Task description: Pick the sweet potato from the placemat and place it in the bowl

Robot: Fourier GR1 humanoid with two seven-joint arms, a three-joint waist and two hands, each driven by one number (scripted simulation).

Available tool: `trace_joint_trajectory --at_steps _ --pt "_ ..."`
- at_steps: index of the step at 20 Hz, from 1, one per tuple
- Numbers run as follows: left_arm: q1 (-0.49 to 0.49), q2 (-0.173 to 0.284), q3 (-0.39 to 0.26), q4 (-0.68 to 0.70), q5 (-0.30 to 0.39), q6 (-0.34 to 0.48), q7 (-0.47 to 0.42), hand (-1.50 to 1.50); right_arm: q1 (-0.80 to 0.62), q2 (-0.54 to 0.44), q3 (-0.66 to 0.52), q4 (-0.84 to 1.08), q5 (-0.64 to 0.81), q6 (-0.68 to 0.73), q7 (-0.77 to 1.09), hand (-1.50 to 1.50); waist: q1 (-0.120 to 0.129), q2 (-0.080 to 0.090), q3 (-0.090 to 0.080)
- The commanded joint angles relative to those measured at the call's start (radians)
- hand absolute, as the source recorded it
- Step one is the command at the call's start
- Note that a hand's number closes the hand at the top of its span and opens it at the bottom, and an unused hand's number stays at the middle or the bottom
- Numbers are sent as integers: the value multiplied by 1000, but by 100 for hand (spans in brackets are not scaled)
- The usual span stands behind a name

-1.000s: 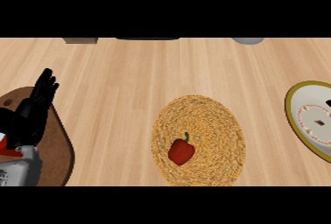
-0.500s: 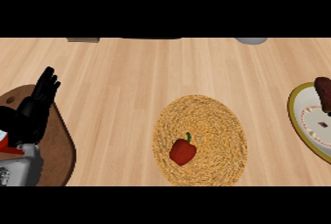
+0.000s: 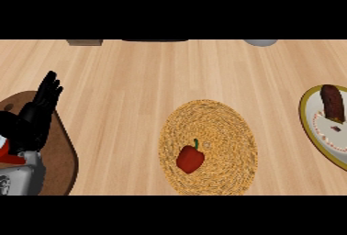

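A dark brown sweet potato (image 3: 333,103) lies in the upper part of a white bowl with a yellow rim (image 3: 321,134) at the right edge of the head view. The round woven placemat (image 3: 217,119) sits in the middle of the counter and holds only a red bell pepper (image 3: 190,158) with a green stem. My left hand (image 3: 34,117) rests at the far left, fingers straight and pointing up, holding nothing. My right hand does not show.
A brown wooden board (image 3: 62,156) lies under my left forearm at the lower left. Along the counter's far edge stand a small brown box (image 3: 85,42), a dark object (image 3: 156,40) and a grey round object (image 3: 260,42).
The sweet potato has come into view in the bowl at the right, where none showed a second ago. My left hand has stayed put.
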Motion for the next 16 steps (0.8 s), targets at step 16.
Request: trace_joint_trajectory --at_steps 16 --pt "-3 11 23 -11 14 -15 4 0 204 -355 -293 365 -300 482 -165 -150 -1 6 7"
